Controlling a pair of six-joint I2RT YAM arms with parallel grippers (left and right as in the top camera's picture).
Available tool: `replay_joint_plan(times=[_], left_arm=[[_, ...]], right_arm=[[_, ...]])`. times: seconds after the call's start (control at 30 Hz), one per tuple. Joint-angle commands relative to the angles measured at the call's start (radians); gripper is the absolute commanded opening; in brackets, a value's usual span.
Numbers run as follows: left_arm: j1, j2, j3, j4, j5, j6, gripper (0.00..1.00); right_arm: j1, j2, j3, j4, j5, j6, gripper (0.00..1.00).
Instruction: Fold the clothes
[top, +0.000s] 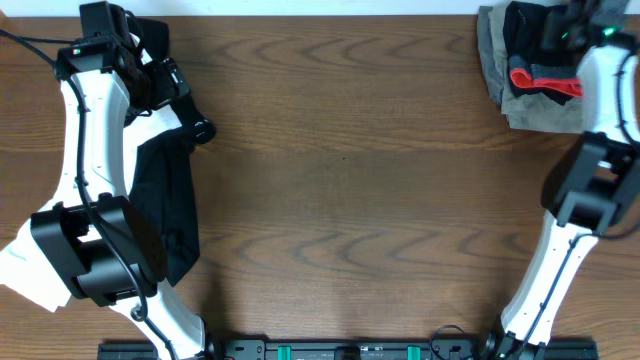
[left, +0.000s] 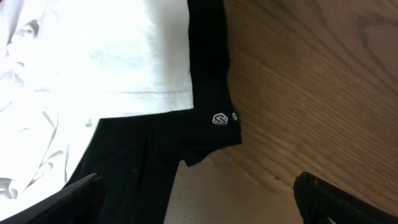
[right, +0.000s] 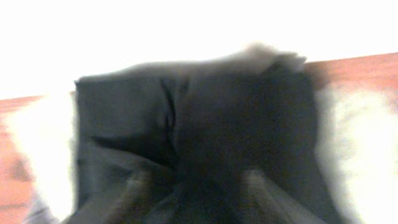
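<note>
The clothes lie in two places. At the left, a black garment (top: 165, 200) with a small white logo (left: 219, 118) is spread out, and a white piece (left: 106, 56) overlaps it. My left gripper (top: 185, 115) (left: 196, 196) hovers over the black hem, open wide and holding nothing. At the far right corner, black leggings with a red-orange waistband (top: 545, 80) lie folded on a khaki piece (top: 495, 50). My right gripper (top: 540, 45) (right: 202, 193) is right over that pile. Its fingers (right: 267, 193) stand apart over blurred black cloth (right: 124, 112).
Bare wooden table (top: 350, 170) lies between the two arms. More white cloth (top: 20, 265) lies near the left edge beside the left arm's base. The pile at the right sits close to the table's back edge.
</note>
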Motion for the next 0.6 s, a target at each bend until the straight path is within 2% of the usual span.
replay_joint_plan(times=[0.0,0.03,0.13,0.33,0.57], left_arm=[[0.001,0.011,-0.005,0.001,-0.012,-0.010,0.98],[0.001,0.011,-0.005,0.001,-0.012,-0.010,0.98],[0.001,0.011,-0.005,0.001,-0.012,-0.010,0.98],[0.001,0.011,-0.005,0.001,-0.012,-0.010,0.98],[0.001,0.011,-0.005,0.001,-0.012,-0.010,0.98]], right_arm=[[-0.009,-0.225,0.011,-0.023,0.002,-0.009,0.69],[-0.008,-0.269,0.011,-0.042,-0.005,-0.009,0.74],[-0.001,-0.375,0.011,-0.089,-0.048,-0.008,0.99],[0.020,-0.536,0.011,-0.128,-0.204,0.040,0.99],[0.023,-0.595,0.011,-0.127,-0.210,0.040,0.99]])
